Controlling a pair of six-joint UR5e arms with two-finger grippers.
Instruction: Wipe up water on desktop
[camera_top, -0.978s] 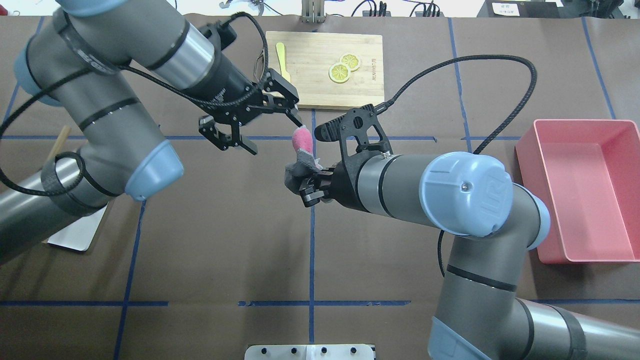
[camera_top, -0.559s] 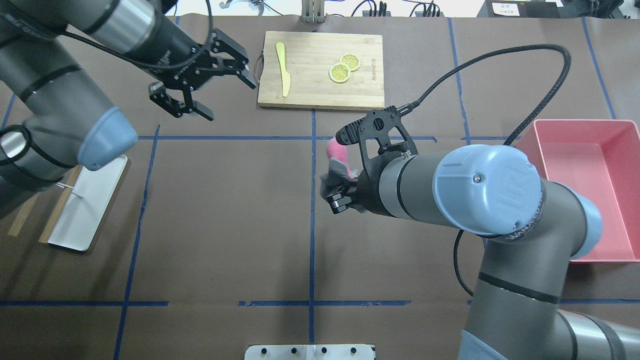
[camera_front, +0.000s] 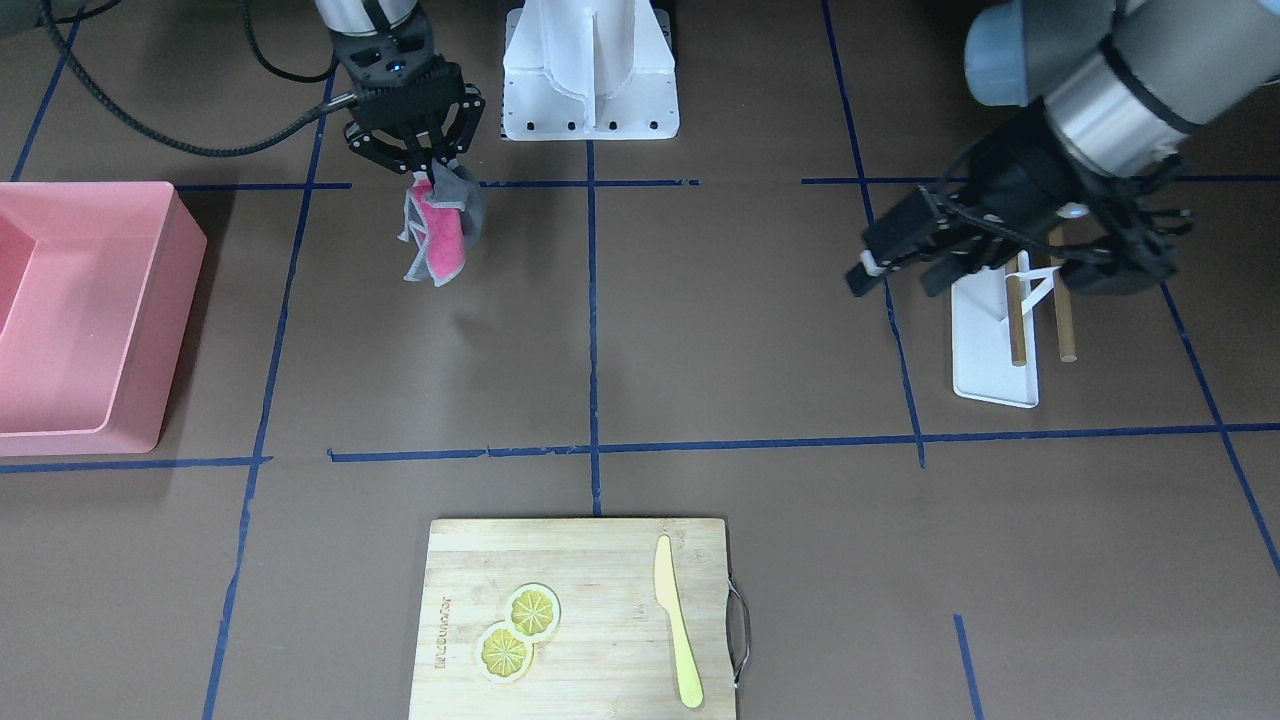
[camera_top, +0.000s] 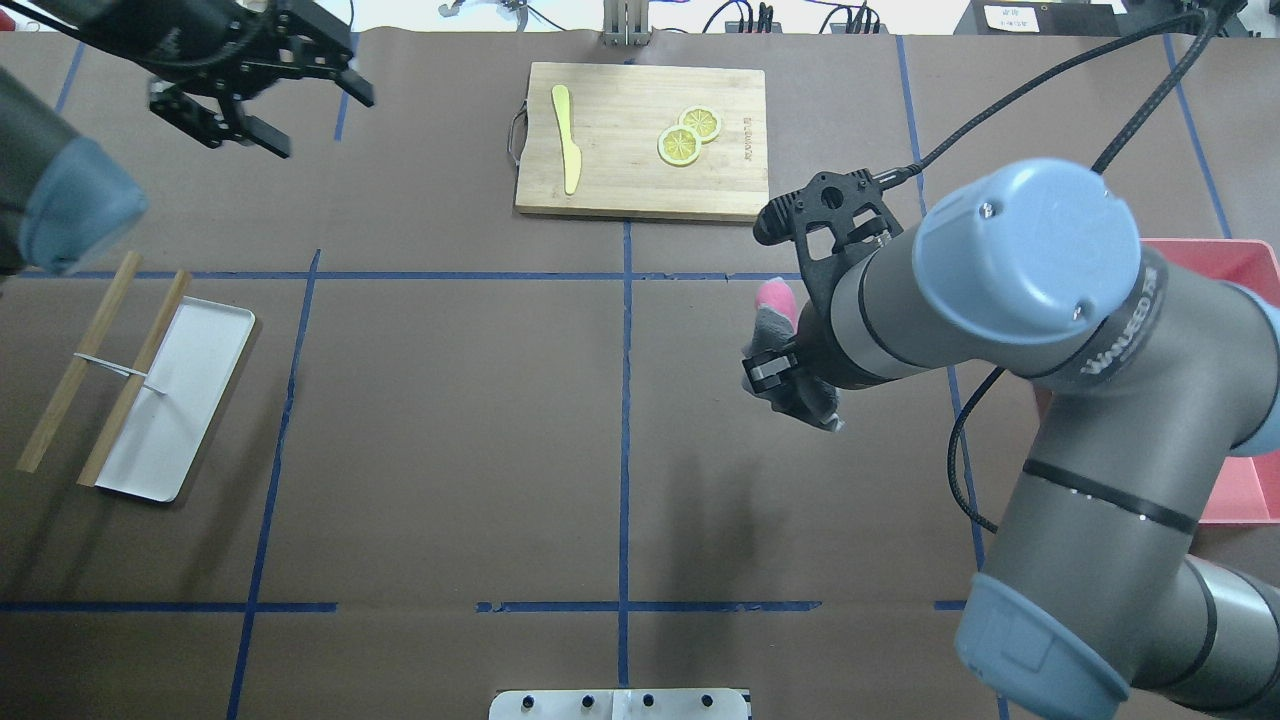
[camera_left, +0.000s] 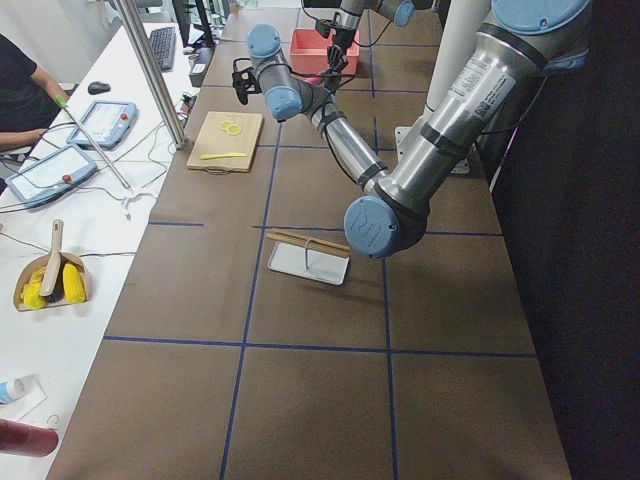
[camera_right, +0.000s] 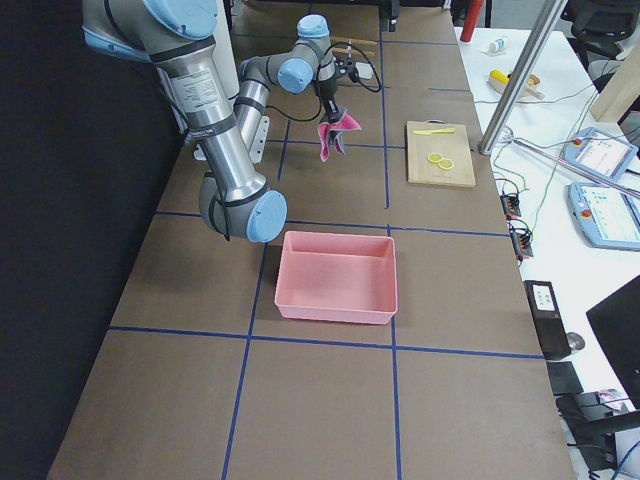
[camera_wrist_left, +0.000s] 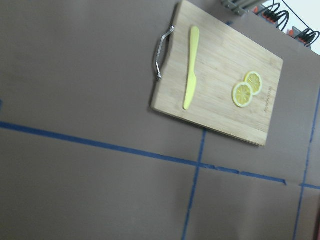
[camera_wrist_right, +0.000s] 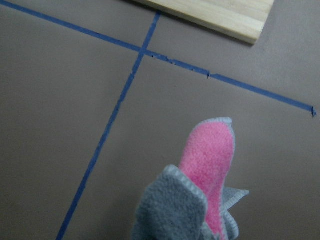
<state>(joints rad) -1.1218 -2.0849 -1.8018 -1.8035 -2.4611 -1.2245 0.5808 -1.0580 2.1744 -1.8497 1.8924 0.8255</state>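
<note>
The R gripper (camera_front: 425, 178) is shut tight on a cloth (camera_front: 437, 238), pink on one side & grey on the other, w/ most of it hanging down loose. The cloth is up in the air over the desktop (camera_top: 450, 450), on the robot's right half, a bit to the side of the middle tape line. It does not touch the desktop (in the front view its shadow lies apart from it). The L gripper (camera_top: 322, 124) is wide open w/ nothing in it, at the far left, well apart from the cloth. I can't see water in any pic. The brown top looks dull & dry all over, so I can't tell where the wet spot is, or if one is left. My guess: getting the cloth in hand is done, but the wipe itself isn't. Left to do, prob.: bring the cloth down flat on the wet place, rub it, then maybe drop the cloth in the pink bin (camera_front: 90, 330).
</note>
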